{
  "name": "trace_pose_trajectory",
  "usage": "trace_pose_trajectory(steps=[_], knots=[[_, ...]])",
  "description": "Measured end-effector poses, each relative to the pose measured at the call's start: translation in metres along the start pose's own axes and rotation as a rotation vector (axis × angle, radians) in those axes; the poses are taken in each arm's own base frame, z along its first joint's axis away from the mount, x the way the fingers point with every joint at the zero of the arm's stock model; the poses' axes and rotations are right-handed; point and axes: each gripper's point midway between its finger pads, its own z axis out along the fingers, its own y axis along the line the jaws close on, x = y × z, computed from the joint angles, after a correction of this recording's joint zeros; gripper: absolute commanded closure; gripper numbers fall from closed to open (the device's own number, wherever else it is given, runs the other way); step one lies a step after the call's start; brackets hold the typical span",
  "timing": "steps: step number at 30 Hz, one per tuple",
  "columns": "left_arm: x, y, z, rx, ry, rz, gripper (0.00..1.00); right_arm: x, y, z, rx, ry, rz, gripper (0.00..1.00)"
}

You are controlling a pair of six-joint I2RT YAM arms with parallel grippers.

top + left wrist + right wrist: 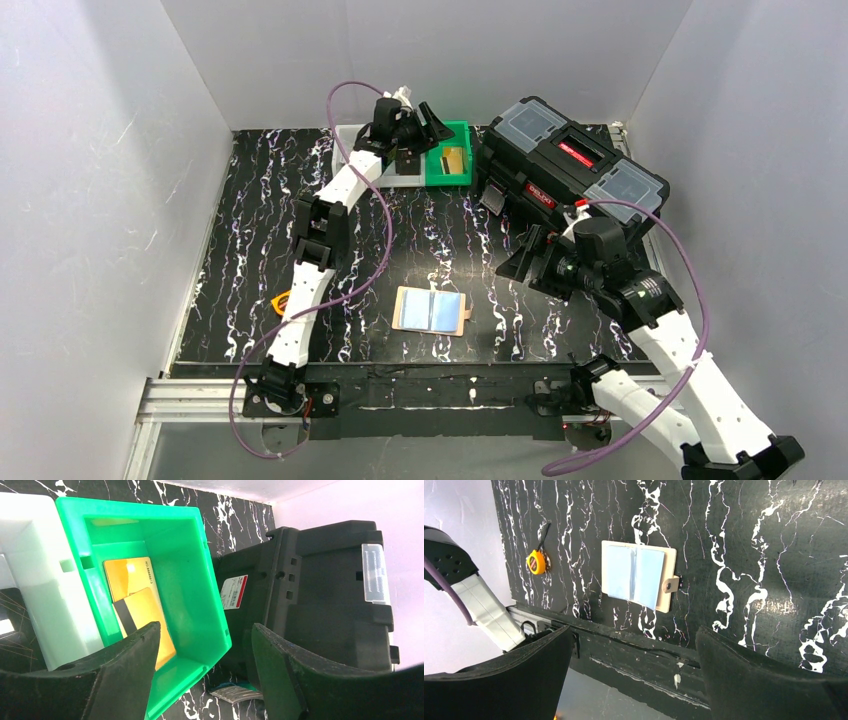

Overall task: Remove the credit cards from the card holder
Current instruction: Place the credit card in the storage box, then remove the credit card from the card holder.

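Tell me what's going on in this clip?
The left gripper hangs with jaws open over the green bin at the back of the table, where two gold credit cards lie. The card holder lies open and flat near the front, pale blue showing inside, untouched. The right gripper, jaws open and empty, hovers above the table facing it.

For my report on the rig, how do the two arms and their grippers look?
Both the left arm and right arm have white links and black joints, each trailed by a looping purple cable. The left gripper and right gripper have broad, matte black fingers.
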Motion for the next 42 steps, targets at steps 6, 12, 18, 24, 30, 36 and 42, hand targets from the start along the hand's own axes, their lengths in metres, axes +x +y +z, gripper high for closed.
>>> trace_pose_trajectory(steps=[6,12,18,24,30,36,42], knots=[[0.0,-0.008,-0.012,-0.009,0.012,0.009,0.32,0.003,-0.003,0.009,0.022,0.039,0.001,0.02],[0.014,-0.028,-0.059,-0.038,0.069,-0.01,0.29,0.007,-0.006,0.017,0.04,0.078,0.005,0.02],[0.045,-0.054,-0.139,-0.047,0.108,-0.019,0.28,0.008,-0.003,0.027,0.033,0.108,0.013,0.02],[0.09,-0.059,-0.215,-0.101,0.174,-0.031,0.28,0.015,0.0,0.047,0.025,0.151,0.009,0.02],[0.122,-0.06,-0.281,-0.178,0.22,-0.01,0.28,0.037,0.011,0.074,0.029,0.236,-0.009,0.02],[0.163,-0.033,-0.331,-0.316,0.296,0.0,0.28,0.07,0.02,0.1,0.058,0.326,-0.045,0.07],[0.208,0.002,-0.366,-0.439,0.38,-0.036,0.28,0.104,0.032,0.129,0.092,0.41,-0.085,0.16]])
